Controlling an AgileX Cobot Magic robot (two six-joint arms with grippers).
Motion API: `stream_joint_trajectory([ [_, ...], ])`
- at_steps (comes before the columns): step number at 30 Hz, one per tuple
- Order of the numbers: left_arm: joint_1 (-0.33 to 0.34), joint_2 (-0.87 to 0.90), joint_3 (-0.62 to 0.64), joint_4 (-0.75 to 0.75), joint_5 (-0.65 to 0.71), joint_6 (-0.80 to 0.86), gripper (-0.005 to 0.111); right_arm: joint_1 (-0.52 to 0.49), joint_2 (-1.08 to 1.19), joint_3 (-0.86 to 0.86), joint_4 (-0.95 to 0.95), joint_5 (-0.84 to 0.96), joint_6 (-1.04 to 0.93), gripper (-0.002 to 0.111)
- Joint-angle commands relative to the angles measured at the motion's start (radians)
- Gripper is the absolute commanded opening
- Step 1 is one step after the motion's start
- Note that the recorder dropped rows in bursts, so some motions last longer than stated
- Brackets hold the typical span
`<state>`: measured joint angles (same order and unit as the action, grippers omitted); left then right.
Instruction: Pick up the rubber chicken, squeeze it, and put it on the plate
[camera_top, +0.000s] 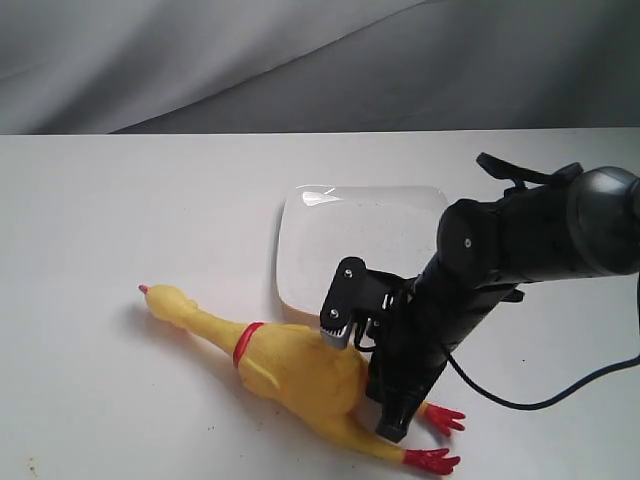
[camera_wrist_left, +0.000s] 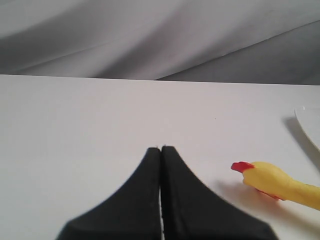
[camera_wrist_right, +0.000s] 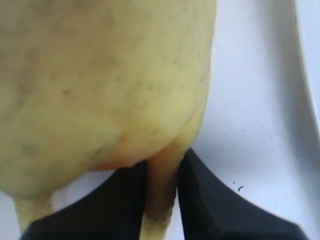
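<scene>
R gripper: my right gripper is clamped on the rubber chicken. In the right wrist view both black fingers pinch one thin leg just under the fat body.
Chicken pos: lying flat on the table, not lifted as far as I can judge.
Long axis: diagonal in the ext view, head to the left, red feet lower right. My grip is at the feet end, so nearly all the length sticks out to one side of the gripper.
Plate: the plate sits just behind the body, away from the cam. Its near rim is close to the chicken's back; touching or not, can't tell.
Nearer arm: right; it's the one on the toy.
L gripper: left gripper has fingers pressed together w/ nothing between, well above the table. The chicken's head is off to its side, apart.
Hidden: the arm blocks the rump + grip point in the ext view. L arm isn't in the ext view at all. R wrist view is too close, showing only body, leg and a sliver of plate rim; 2nd leg is cut off at the frame edge.
</scene>
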<state>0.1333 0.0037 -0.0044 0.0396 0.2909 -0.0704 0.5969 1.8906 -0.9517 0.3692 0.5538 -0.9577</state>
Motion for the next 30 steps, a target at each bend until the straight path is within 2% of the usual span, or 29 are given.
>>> stream_joint_trajectory([
  [1, 0.002, -0.004, 0.004, -0.008, -0.005, -0.003, 0.000, 0.001, 0.000, -0.005, -0.026, -0.002, 0.002, 0.000],
  [5, 0.002, -0.004, 0.004, -0.008, -0.005, -0.003, 0.000, 0.001, -0.067, -0.005, -0.033, 0.016, 0.002, 0.000],
  [13, 0.002, -0.004, 0.004, -0.008, -0.005, -0.003, 0.000, 0.001, -0.452, -0.005, -0.056, 0.043, 0.009, 0.000],
  [18, 0.002, -0.004, 0.004, -0.004, -0.007, 0.001, 0.000, 0.001, -0.599, -0.005, -0.045, 0.113, 0.024, 0.000],
  [21, 0.002, -0.004, 0.004, 0.049, -0.058, 0.022, 0.000, 0.001, -0.641, -0.005, -0.045, 0.148, 0.033, 0.000],
  [27, 0.002, -0.004, 0.004, 0.049, -0.210, 0.027, 0.000, 0.001, -0.720, -0.005, -0.045, 0.195, 0.049, 0.000],
  [30, 0.002, -0.004, 0.004, 0.049, -0.236, 0.027, 0.000, 0.001, -0.744, -0.005, -0.011, 0.198, 0.053, 0.000],
])
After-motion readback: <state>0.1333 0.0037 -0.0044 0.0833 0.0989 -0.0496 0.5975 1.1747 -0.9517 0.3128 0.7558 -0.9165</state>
